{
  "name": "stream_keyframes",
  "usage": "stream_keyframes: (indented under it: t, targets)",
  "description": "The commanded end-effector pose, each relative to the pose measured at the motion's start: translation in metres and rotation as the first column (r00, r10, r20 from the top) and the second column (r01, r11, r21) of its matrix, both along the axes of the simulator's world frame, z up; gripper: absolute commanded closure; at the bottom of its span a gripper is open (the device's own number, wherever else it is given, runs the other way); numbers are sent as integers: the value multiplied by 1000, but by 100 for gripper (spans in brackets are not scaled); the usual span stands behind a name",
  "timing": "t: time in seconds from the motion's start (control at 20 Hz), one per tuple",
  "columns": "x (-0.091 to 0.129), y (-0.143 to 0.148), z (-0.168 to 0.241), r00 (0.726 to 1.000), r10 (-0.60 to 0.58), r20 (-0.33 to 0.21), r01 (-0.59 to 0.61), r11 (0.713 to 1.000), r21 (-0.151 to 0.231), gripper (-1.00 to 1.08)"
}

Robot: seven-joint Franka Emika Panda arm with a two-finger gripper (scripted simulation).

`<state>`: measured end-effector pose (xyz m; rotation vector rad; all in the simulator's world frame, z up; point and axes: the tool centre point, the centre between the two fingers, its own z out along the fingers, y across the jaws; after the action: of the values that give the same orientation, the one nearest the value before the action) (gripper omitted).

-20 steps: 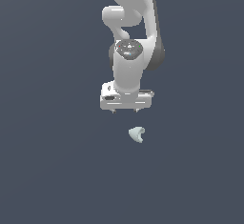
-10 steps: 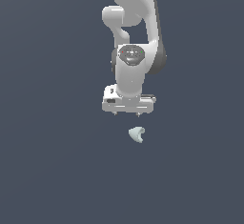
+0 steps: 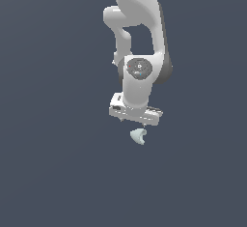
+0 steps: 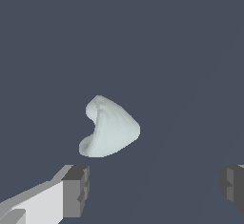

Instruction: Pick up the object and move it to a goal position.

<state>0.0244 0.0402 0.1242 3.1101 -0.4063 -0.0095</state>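
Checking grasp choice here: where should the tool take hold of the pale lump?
Probably from above, across the pale lump at its thick rounded body, not the notched end. It lies flat and alone, and the open tool spans wider than it.

Through the wrist camera I see the object [image 4: 110,128], a pale mint-white curved lump with a notch, lying on the plain dark surface [image 4: 190,51]. My gripper [image 4: 155,185] has its jaws spread wide, both fingertips [image 4: 76,191] apart from the lump.
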Motion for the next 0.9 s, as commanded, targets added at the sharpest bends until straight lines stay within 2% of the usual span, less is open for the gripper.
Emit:
stream_keyframes:
  t: [0.0, 0.4, 0.85]
  targets:
    - [5, 6, -8, 998, -63, 2, 63, 998, 1, -92]
    - [15, 19, -27, 978, -206, 5, 206, 978, 3, -92]
    - [19, 25, -36, 963, -268, 7, 268, 963, 4, -92]
